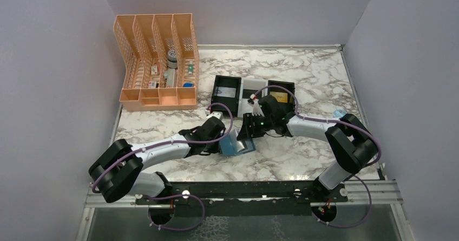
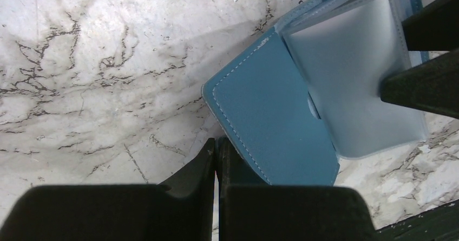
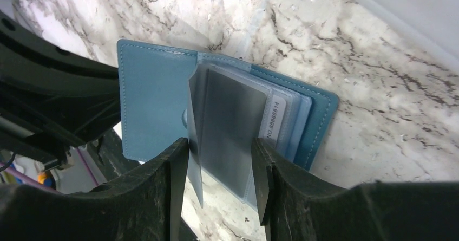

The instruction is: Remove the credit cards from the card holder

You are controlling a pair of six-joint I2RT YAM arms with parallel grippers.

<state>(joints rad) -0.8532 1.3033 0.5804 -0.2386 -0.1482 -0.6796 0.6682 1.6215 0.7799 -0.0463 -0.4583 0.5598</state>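
2 claws on open card holder [image 3: 151, 105], marble tabletop [image 3: 379, 89]: left claw [image 2: 217, 144] shut against cover edge; right claw [image 3: 221, 146] approx half-wide, raised clear sleeve [image 3: 230, 111] between its fingers.

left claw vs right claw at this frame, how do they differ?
Opening: the left claw is shut; the right claw stands about half open.
Contact: the left claw rests against the teal cover edge of the card holder; the right claw's fingers flank a clear pocket sleeve, and I cannot tell whether they squeeze it.
Shared: both are black, and both are at the same opened card holder.
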